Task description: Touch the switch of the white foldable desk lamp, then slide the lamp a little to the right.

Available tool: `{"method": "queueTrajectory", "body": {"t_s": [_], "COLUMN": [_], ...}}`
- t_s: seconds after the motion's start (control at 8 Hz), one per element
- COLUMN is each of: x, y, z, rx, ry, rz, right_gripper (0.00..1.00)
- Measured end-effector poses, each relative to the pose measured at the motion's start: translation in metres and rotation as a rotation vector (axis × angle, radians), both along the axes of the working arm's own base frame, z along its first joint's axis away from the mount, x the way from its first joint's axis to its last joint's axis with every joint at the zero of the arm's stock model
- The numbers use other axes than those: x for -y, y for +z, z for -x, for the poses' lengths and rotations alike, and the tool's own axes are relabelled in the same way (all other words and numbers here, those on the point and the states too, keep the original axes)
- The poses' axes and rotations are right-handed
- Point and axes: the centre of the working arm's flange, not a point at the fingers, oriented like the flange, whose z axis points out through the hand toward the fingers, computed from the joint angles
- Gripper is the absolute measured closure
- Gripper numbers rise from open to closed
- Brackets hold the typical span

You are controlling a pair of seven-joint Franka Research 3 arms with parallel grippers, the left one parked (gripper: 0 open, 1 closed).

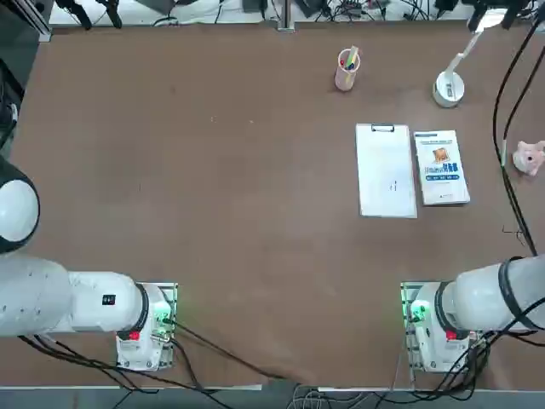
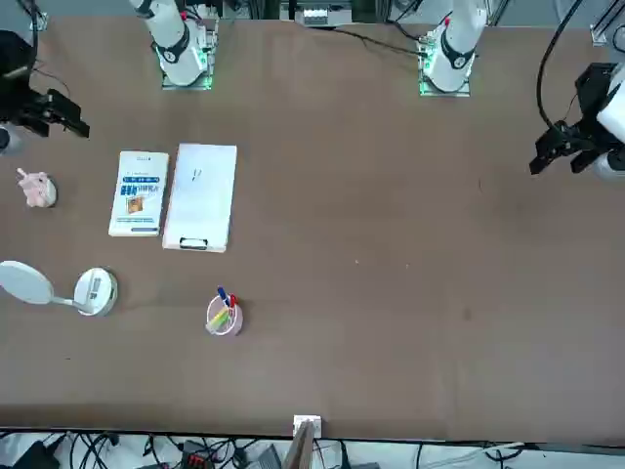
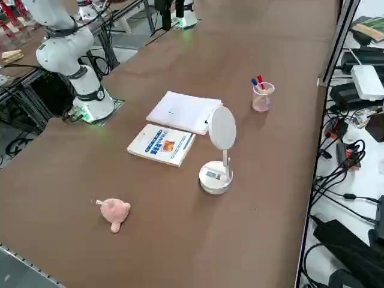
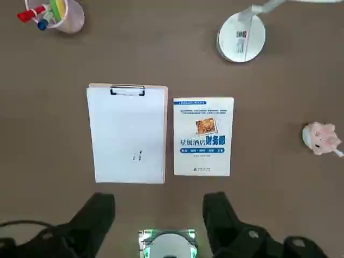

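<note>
Surface: brown table (image 1: 213, 187), matte and bare over most of its left half. Cables and power gear crowd the floor beyond the far edge and along the right side.

Items on the table, all in the right half:
- white foldable desk lamp (image 3: 217, 157): stands near the far right corner; round disc base, thin arm, flat round head raised above it. Also seen at (image 1: 449, 85), (image 2: 83, 290), (image 4: 241, 36).
- switch (image 4: 241, 37): at the centre of the lamp's base, barely discernible.
- pink pen cup (image 1: 347, 68): holds coloured pens; left of the lamp, well apart from it.
- clipboard (image 1: 386, 170) with white paper, and a blue-and-white book (image 1: 441, 167) just beside it, between the lamp and the arm's base.
- pink pig toy (image 1: 530, 157): near the right edge.

right gripper (image 4: 161, 212): fingers spread wide, holding nothing, hanging high over the table's near portion. The lamp lies well apart from it, beyond the clipboard and book.

Open room: bare tabletop lies on both sides of the lamp's base; the right table edge is near, with a black cable (image 1: 502, 128) hanging across that corner.
</note>
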Motion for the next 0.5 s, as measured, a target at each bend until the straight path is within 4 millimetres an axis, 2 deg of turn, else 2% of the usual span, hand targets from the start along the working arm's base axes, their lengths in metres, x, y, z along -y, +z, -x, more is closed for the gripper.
{"method": "queueTrajectory", "body": {"t_s": [0.25,0.5], "x": [0.006,0.013], "y": [0.005,-0.005], "z": [0.0,-0.005], "rx": [0.016,-0.002], "ry": [-0.013,-0.024], "rz": [0.0,0.001], "right_gripper": [0.0,0.0]}}
